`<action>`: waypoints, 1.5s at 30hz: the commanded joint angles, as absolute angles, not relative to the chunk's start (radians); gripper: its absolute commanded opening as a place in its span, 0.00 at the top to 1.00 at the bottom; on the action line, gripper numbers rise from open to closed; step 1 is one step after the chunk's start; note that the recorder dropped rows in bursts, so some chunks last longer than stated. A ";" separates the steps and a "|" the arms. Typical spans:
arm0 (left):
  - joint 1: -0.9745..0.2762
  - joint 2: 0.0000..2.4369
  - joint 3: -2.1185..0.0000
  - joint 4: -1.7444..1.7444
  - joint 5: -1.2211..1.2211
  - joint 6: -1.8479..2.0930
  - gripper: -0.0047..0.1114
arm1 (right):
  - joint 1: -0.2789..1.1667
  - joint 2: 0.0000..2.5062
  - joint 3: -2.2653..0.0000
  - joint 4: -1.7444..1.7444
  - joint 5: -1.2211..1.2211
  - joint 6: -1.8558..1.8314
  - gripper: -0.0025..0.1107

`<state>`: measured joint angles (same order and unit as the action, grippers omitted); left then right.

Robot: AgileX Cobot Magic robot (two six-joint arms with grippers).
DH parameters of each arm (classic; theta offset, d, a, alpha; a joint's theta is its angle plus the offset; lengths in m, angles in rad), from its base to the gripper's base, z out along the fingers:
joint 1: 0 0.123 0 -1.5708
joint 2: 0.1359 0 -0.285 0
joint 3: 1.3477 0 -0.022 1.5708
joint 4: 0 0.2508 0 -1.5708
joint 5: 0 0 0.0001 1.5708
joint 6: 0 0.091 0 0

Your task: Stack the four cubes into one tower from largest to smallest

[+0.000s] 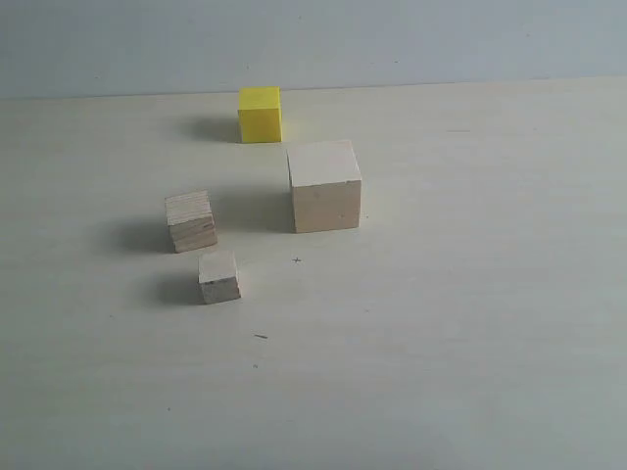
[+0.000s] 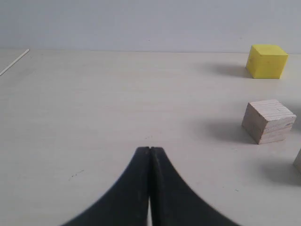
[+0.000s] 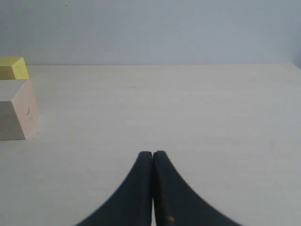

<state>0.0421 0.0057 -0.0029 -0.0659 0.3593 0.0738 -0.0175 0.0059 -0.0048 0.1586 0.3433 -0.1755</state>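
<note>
All four cubes stand apart on the pale table (image 1: 470, 323). The large pale wood cube (image 1: 324, 185) is in the middle, with the bright yellow cube (image 1: 260, 114) behind it to the left. The layered plywood cube (image 1: 191, 220) stands further left, and the smallest pale cube (image 1: 219, 276) is just in front of it. Neither arm shows in the exterior view. My left gripper (image 2: 149, 149) is shut on nothing, with the yellow cube (image 2: 266, 61) and the plywood cube (image 2: 268, 121) off to one side. My right gripper (image 3: 153, 153) is shut and empty, away from the large cube (image 3: 16, 109).
A pale blue-grey wall (image 1: 313, 39) rises along the table's far edge, close behind the yellow cube. A few small dark specks (image 1: 261, 337) mark the tabletop in front of the cubes.
</note>
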 commanded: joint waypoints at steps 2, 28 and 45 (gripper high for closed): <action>0.046 0.000 0.000 -0.066 0.354 0.070 0.96 | -0.023 0.000 0.000 0.157 0.342 -0.179 0.98; 0.046 0.000 0.000 -0.066 0.354 0.070 0.96 | -0.023 0.000 0.000 0.157 0.342 -0.179 0.98; 0.046 0.000 0.000 -0.066 0.354 0.070 0.96 | -0.023 0.000 0.000 0.289 -0.105 -0.173 0.98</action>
<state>0.0421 0.0057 -0.0029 -0.0659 0.3593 0.0738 -0.0175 0.0059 -0.0048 0.2578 0.0091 -0.1732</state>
